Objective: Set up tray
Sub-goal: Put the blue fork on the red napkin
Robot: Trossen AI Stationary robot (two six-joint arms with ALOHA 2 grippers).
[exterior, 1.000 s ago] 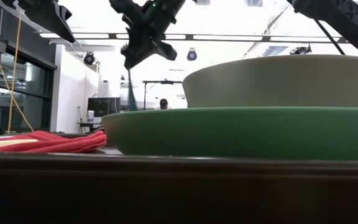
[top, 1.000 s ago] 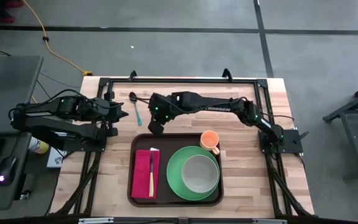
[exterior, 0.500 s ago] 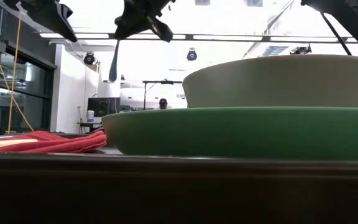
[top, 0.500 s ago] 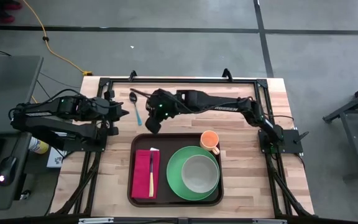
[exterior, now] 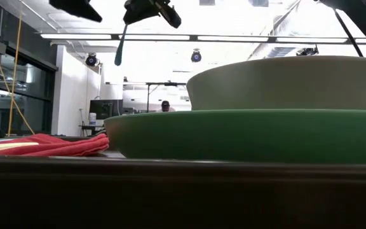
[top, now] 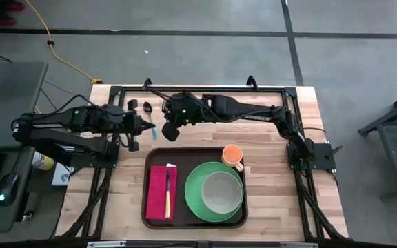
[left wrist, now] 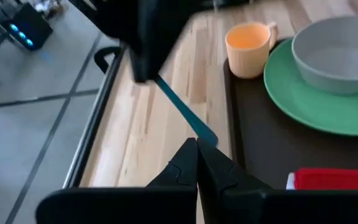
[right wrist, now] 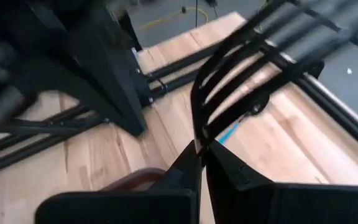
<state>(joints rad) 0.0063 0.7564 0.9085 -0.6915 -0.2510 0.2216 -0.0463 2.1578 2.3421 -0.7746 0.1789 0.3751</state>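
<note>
Bare pale wooden surface [top: 267,200] is seen around the large dark brown rectangular plastic tray [top: 151,213]. Beyond its far rim, a teal-handled fork [left wrist: 182,112] is clamped in the right gripper [top: 169,131]; left fingers [left wrist: 213,171], together, are poised nearby.

- Low view: the bowl [exterior: 291,83] and green plate [exterior: 246,135] run off the right edge.
- Left wrist view: the blue utensil's [left wrist: 182,112] upper end is hidden behind a blurred dark gripper [left wrist: 151,37].
</note>
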